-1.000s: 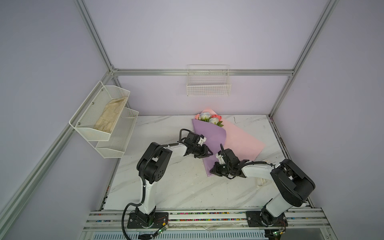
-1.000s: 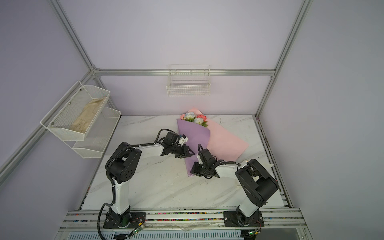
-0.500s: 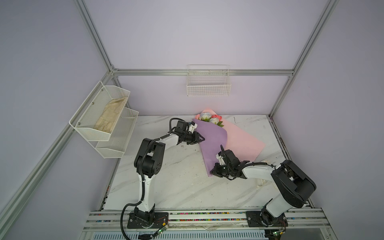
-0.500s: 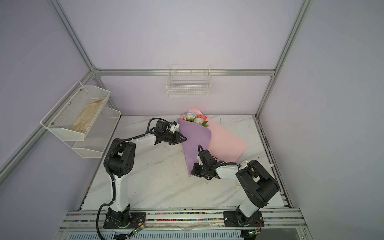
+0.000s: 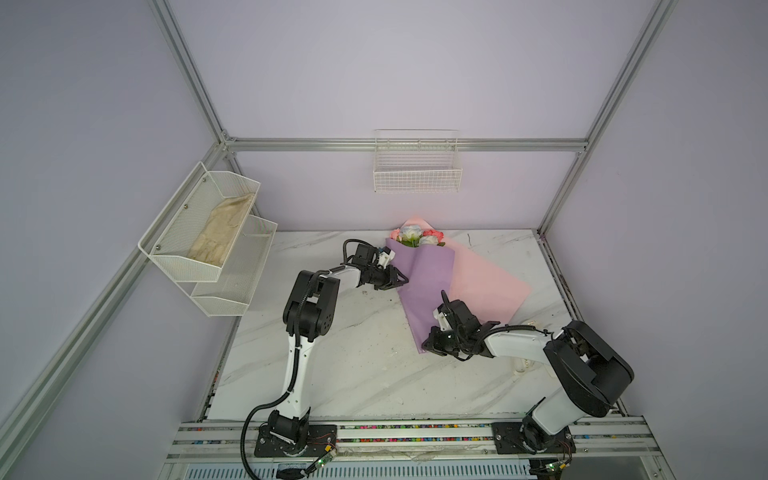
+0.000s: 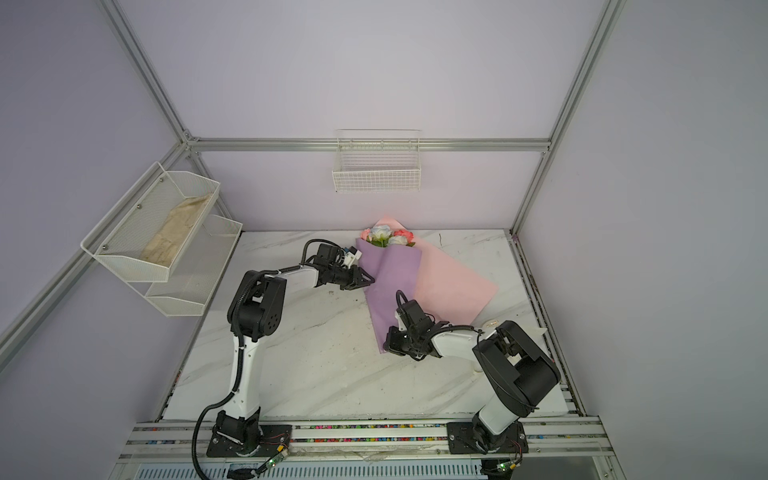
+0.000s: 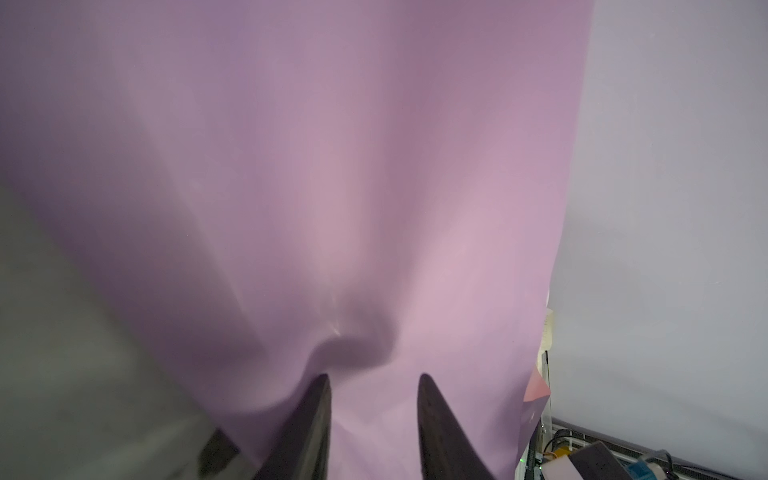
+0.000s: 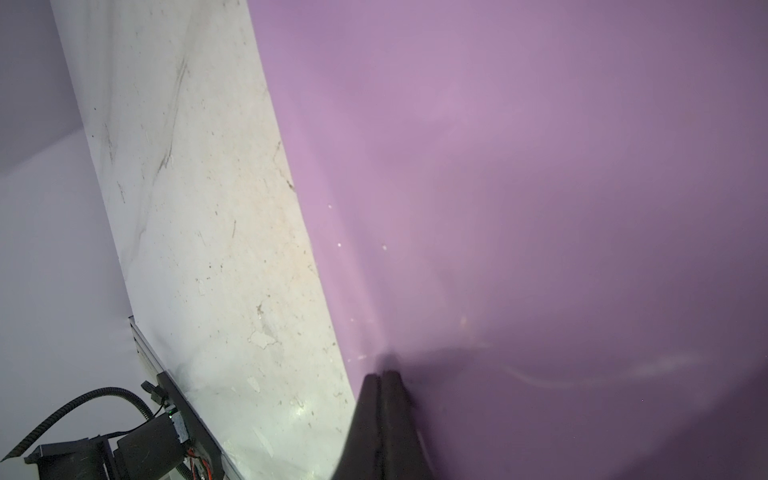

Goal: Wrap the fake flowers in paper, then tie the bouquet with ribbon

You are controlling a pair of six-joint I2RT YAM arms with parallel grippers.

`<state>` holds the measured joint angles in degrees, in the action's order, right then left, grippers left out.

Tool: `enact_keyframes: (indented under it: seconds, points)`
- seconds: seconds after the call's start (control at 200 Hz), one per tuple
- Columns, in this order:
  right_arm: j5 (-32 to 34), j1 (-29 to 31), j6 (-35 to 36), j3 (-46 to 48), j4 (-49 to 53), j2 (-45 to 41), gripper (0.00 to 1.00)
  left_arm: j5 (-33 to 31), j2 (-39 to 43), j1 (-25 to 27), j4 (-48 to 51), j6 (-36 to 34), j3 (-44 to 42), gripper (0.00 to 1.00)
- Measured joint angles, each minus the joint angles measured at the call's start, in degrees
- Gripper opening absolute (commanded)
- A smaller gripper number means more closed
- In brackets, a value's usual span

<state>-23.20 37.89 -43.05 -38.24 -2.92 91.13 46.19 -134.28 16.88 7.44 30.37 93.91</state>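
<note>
The bouquet of fake flowers (image 5: 417, 237) (image 6: 388, 237) lies at the back of the marble table, its heads toward the rear wall. Its lilac wrap paper (image 5: 424, 286) (image 6: 390, 286) is folded over the stems, and the pink inner side (image 5: 486, 286) is spread flat to the right. My left gripper (image 5: 403, 281) (image 6: 370, 281) (image 7: 374, 378) sits at the wrap's left edge, jaws apart, tips against the dented lilac paper (image 7: 332, 187). My right gripper (image 5: 426, 345) (image 6: 386, 347) (image 8: 382, 374) is shut, its tips resting on the wrap's near end (image 8: 540, 187). The stems are hidden.
A white mesh shelf (image 5: 199, 266) with a cream cloth (image 5: 220, 232) hangs on the left wall. A wire basket (image 5: 417, 174) hangs on the back wall. A small cream item (image 6: 492, 323) lies by the right arm. Bare marble (image 5: 353, 374) fills the front.
My left gripper slid up the wrap's left edge toward the flower heads. The right gripper stayed on the wrap's near end.
</note>
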Motion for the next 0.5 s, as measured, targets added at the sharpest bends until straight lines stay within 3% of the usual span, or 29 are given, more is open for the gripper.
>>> enact_keyframes:
  seconds: [0.5]
  points:
    - [-0.11, 0.0, -0.13, 0.0, 0.74, -0.17, 0.0, -0.31, -14.01, -6.16, 5.18, -0.2, 24.15, 0.39]
